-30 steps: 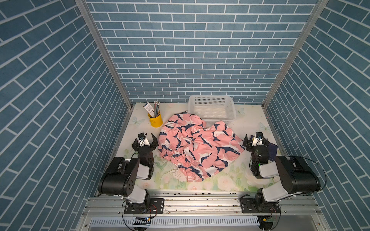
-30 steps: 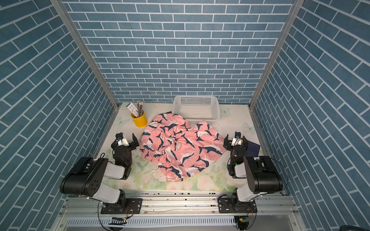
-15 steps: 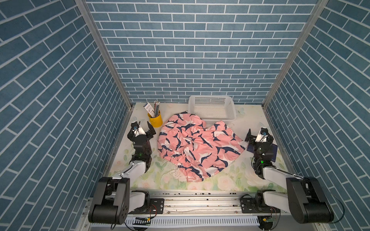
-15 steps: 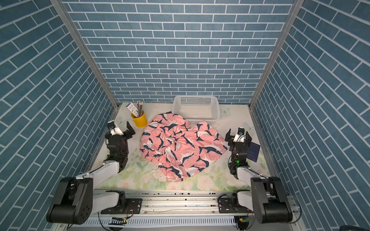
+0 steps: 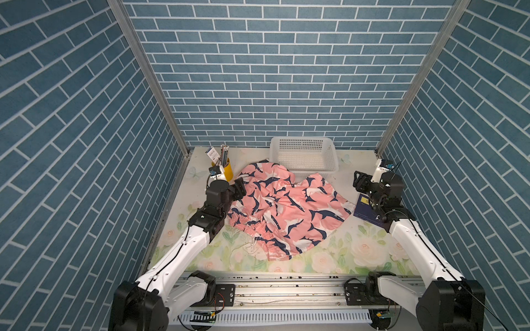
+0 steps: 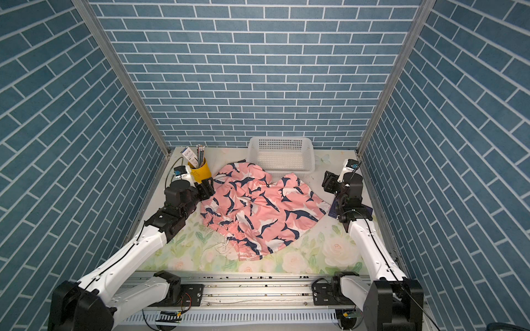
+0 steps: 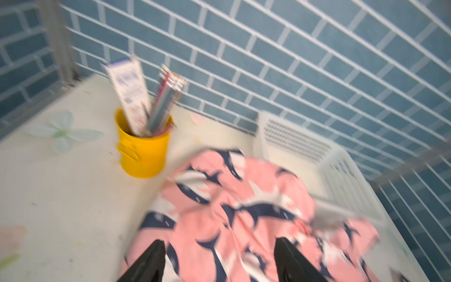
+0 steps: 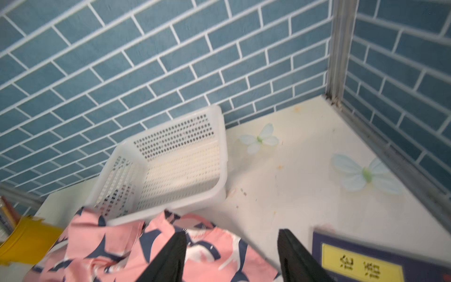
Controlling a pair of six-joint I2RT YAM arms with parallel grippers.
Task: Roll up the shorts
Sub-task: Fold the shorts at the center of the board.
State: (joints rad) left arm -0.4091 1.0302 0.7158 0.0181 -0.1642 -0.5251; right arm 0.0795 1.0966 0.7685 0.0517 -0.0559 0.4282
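The pink shark-print shorts [image 5: 286, 212] [image 6: 258, 209] lie crumpled and spread on the floral table, with the gathered waistband [image 5: 252, 229] and white drawstring [image 5: 249, 246] toward the front left. My left gripper [image 5: 239, 187] [image 6: 207, 187] stands open at the shorts' left edge. In the blurred left wrist view it [image 7: 219, 244] hovers over the fabric [image 7: 244, 195] with nothing pinched. My right gripper [image 5: 360, 183] [image 6: 329, 182] is open beyond the right leg. In the right wrist view it [image 8: 232, 234] is above the hem [image 8: 109, 244] and bare table.
A yellow cup [image 5: 226, 169] [image 7: 144, 156] of pencils stands behind the left gripper. A white perforated basket [image 5: 304, 172] [image 8: 170, 136] sits at the back, touching the shorts. A navy booklet [image 5: 364, 209] [image 8: 366, 261] lies under the right wrist. Brick-pattern walls close three sides.
Both arms have unfolded and reached toward the back. The left gripper came up to the shorts' left edge; the right one moved back along the right wall.
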